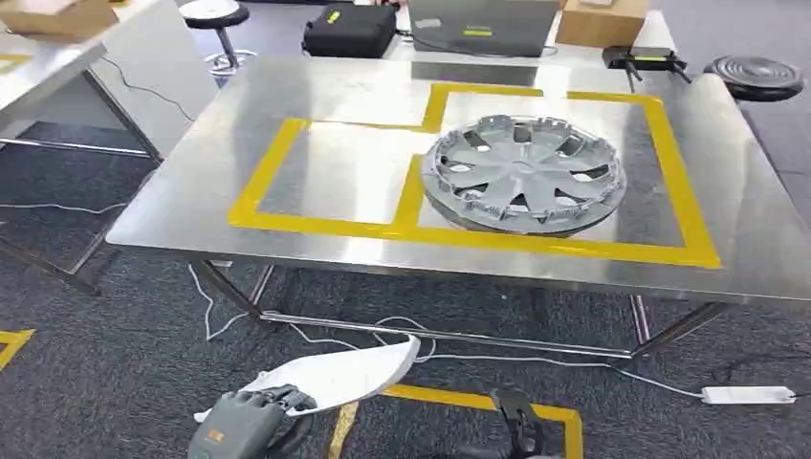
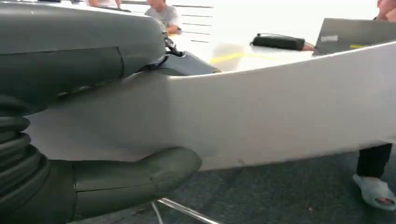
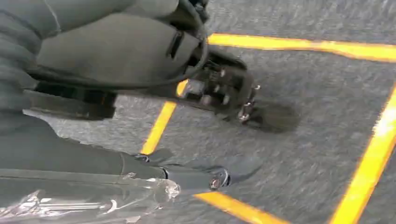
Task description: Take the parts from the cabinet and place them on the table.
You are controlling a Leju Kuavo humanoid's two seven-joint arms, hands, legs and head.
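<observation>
The left hand grips a white curved panel low in front of the robot, thumb under it and fingers over its top face, as the left wrist view shows plainly. The panel sticks out forward and to the right of the hand, hanging over the dark carpet and short of the near edge of the steel table.

The right hand hangs down over the carpet and its yellow floor tape; its fingers appear empty and loosely spread, though the view is too turned and blurred to say this firmly (something clear and crinkled shows at the frame edge, but I cannot tell whether the hand holds it).

On the table, a grey wheel cover already lies flat inside the larger yellow-taped outline, so one part seems delivered. The smaller taped box to its left is bare steel. My reading: the task is partly done, with the panel yet to be carried forward, lifted over the edge and set down, probably in that bare box.
</observation>
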